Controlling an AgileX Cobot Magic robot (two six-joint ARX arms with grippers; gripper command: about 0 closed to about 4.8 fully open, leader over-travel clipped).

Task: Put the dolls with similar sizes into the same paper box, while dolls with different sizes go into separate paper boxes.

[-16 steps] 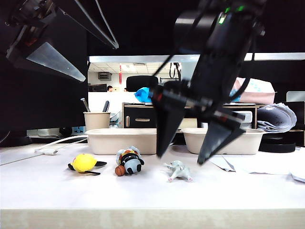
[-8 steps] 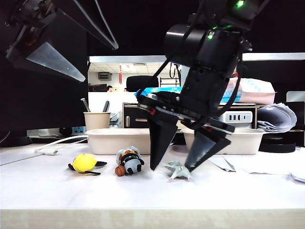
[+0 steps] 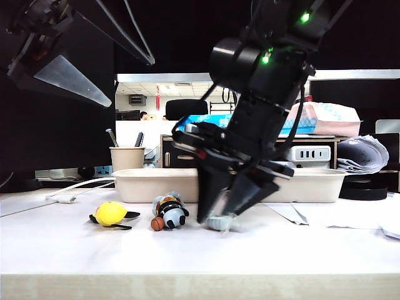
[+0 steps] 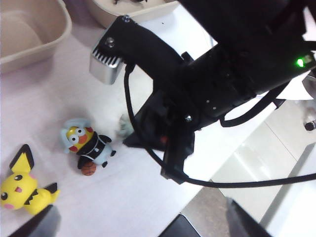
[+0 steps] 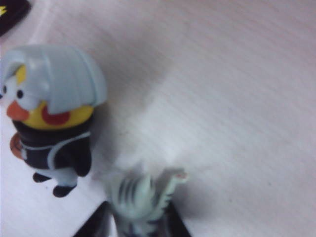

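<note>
A pale wood-grain worktop (image 3: 75, 250) carries two beige paper boxes (image 3: 156, 184) at its back, with a dim office behind. The right gripper (image 3: 220, 220) is down on the small striped white figure (image 5: 138, 200), its fingers (image 5: 94, 227) narrowed close on either side. The left gripper (image 3: 59, 72) hangs high, fingers spread wide, empty. The yellow plush (image 3: 111, 213) and black-suited bird doll (image 3: 170, 211) lie nearby.

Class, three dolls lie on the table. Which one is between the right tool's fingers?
The small pale striped figure, between the right tool fingers. The yellow doll and the black-suited doll with the orange ball lie apart, untouched.
</note>
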